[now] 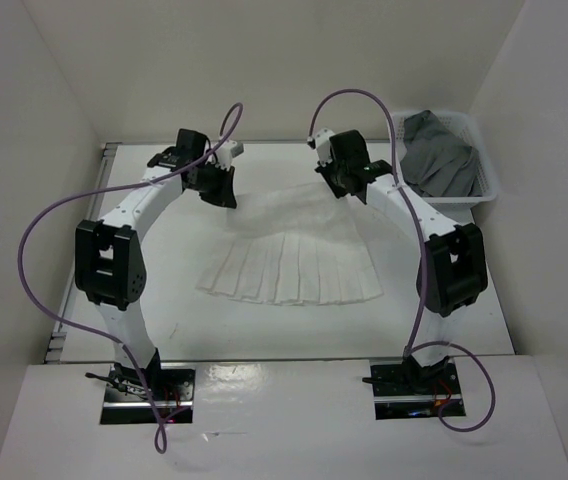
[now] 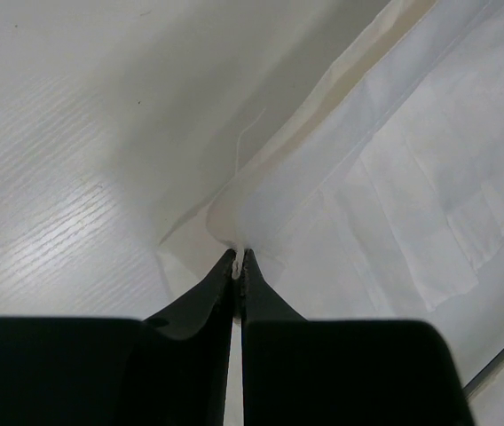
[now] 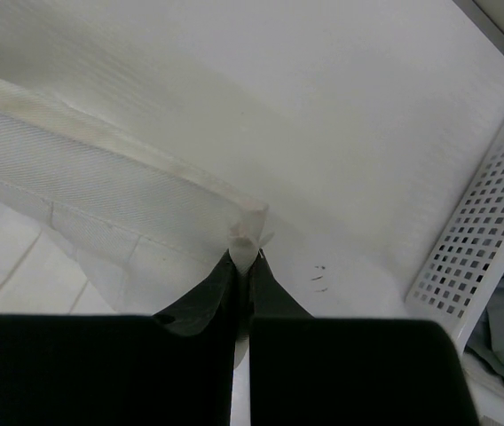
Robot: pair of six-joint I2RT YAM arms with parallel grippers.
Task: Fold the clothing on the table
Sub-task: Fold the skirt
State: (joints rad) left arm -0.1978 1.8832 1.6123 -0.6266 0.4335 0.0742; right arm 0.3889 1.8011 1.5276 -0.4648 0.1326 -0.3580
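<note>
The left claw [image 2: 237,262] and right claw [image 3: 245,257] each clench a waistband corner of the clothing [image 1: 294,265]; the band spans between them, pleats trailing behind.

A: What closes in the workspace?
B: Plain white panels: a back wall [image 1: 264,70], a left wall [image 1: 14,180] and a right wall [image 1: 554,200], set around a smooth white counter [image 1: 294,335].
A: Any trim?
B: A metal rail [image 1: 102,170] along the counter's left edge. The light is soft and even, the shadows faint.
</note>
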